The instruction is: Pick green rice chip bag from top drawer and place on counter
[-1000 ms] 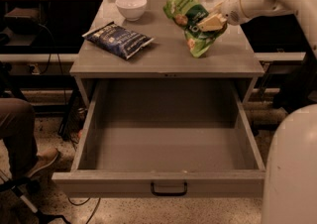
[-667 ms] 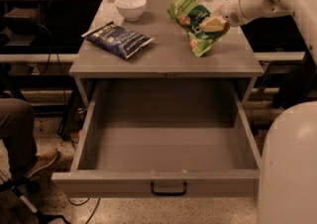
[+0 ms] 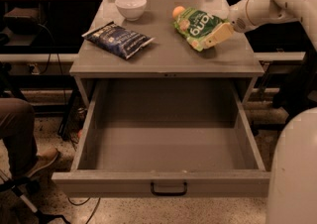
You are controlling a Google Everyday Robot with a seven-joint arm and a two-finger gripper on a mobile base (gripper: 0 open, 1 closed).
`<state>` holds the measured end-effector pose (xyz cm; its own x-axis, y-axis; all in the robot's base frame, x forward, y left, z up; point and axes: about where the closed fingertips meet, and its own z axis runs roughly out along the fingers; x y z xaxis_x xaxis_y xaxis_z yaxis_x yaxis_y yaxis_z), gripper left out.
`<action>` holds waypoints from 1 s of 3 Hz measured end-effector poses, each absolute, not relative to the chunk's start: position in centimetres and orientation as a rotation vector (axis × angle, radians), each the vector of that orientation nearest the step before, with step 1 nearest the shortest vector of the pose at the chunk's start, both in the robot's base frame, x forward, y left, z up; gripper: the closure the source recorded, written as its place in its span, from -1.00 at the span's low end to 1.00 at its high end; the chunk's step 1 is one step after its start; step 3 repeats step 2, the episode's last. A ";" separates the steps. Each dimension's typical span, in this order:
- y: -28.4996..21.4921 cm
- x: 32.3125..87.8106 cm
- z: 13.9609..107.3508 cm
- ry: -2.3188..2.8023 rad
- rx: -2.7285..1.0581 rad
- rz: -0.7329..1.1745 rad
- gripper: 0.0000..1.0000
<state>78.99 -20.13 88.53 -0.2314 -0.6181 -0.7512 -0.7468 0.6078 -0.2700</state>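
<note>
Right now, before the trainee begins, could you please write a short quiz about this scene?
1. True or false: the top drawer is open and holds nothing.
2. The gripper is at: A) the drawer handle; B) the green rice chip bag on the counter; C) the drawer's floor.
3. Fill in: near the white bowl lies a dark ____ snack bag.
Key: 1 true; 2 B; 3 blue.

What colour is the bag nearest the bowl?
The snack bag is dark blue, camera view. The pincer sits at the green rice chip bag.
</note>
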 end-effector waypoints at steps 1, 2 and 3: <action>-22.2 77.0 89.5 1.936 -1.044 0.154 -1.00; -25.5 72.9 91.0 1.907 -0.960 0.124 -1.00; -25.5 72.9 91.0 1.907 -0.960 0.124 -1.00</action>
